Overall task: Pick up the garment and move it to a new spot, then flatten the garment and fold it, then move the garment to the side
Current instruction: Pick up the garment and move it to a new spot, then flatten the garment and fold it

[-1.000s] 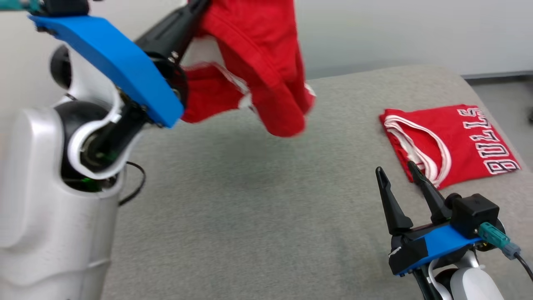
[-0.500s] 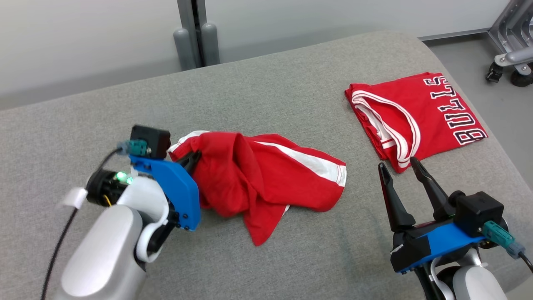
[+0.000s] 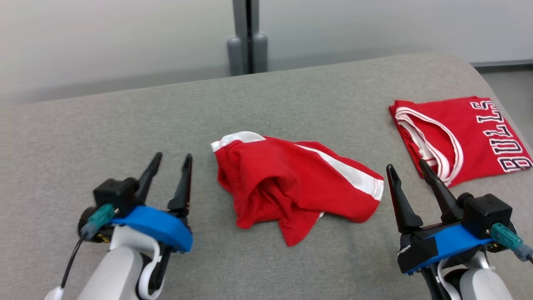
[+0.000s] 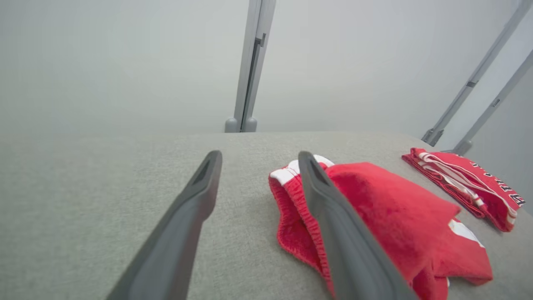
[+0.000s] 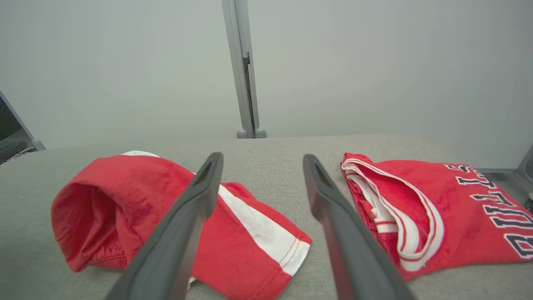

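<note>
See a red garment [image 3: 291, 187] heaped in loose folds near the middle of a grey padded surface [image 3: 125, 125], with its white waistband [image 3: 237, 137] turned toward the left and a broad white stripe [image 3: 345, 173] running along the top to the hem on the right. Lies free, gripped by nothing. Find the left gripper [image 3: 173, 157] low at the left, just beside the waistband end yet apart from it, with both dark fingers spread wide and nothing between them but bare grey fabric. In the left wrist view, note the inner finger crossing in front of the red cloth, with a strip of grey showing beyond it at the waistband. Find the right gripper [image 3: 406, 164] low at the right, likewise wide open and empty, pointing into the gap between the heap and a folded red jersey [image 3: 458, 133] with white trim and dark lettering. See that its outer fingertip does not touch the jersey's near edge. Place the jersey flat near the right end of the surface, well apart from the heap. Beyond the far edge, note a grey post [image 3: 248, 37] against a pale wall [image 3: 104, 37].
</note>
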Controlling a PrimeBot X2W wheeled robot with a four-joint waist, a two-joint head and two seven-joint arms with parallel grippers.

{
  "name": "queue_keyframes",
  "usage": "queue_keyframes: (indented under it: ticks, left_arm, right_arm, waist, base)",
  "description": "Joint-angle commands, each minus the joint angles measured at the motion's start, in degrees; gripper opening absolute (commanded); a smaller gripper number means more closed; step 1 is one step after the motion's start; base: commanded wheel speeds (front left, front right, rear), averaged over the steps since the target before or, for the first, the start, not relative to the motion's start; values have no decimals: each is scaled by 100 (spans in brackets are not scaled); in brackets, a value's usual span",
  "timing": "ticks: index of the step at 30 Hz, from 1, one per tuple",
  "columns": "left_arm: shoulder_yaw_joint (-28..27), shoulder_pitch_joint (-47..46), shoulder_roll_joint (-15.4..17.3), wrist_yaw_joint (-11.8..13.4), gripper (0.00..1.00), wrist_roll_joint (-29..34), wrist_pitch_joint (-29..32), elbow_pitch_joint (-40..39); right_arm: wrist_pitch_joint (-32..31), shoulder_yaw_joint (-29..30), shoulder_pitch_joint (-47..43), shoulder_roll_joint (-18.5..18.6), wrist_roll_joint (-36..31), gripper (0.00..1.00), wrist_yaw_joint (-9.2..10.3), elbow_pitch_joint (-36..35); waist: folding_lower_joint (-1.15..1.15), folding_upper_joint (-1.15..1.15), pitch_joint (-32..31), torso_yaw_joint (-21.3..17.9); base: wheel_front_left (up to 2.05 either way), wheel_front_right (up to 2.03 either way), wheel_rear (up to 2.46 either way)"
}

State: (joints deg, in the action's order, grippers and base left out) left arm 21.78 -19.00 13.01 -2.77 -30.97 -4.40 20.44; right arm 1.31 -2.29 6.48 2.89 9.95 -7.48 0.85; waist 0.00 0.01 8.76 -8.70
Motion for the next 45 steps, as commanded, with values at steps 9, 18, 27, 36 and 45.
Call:
queue_keyframes:
  ticks: [9, 18, 27, 36, 45]
  left_arm:
    - [-596, 961, 254, 333, 100, 306, -1053, -950]
    - [-1348, 2105, 161, 101, 100, 383, -1079, -1872]
    - [-1650, 2604, -9, -131, 100, 471, -1081, -1849]
    - [-1558, 2614, -38, -152, 100, 528, -1076, -1607]
    - [-1460, 2527, -67, -71, 100, 529, -1000, -1558]
  right_arm:
    - [-24, 245, -173, 4, -29, 100, -2, 4]
    - [88, 322, -368, 6, 151, 100, -2, 266]
    - [102, 377, -471, 5, 183, 100, -3, 517]
    - [118, 302, -457, 4, 221, 100, -2, 664]
    - [95, 268, -416, 4, 224, 100, -3, 656]
  waist:
    - [0, -1, -312, 627]
    - [0, -1, -633, 802]
    - [0, -1, -765, 739]
    - [0, -1, -819, 650]
    - [0, -1, -818, 607]
  base:
    - [0, 0, 0]
    - [0, 0, 0]
    - [0, 0, 0]
    - [0, 0, 0]
    - [0, 0, 0]
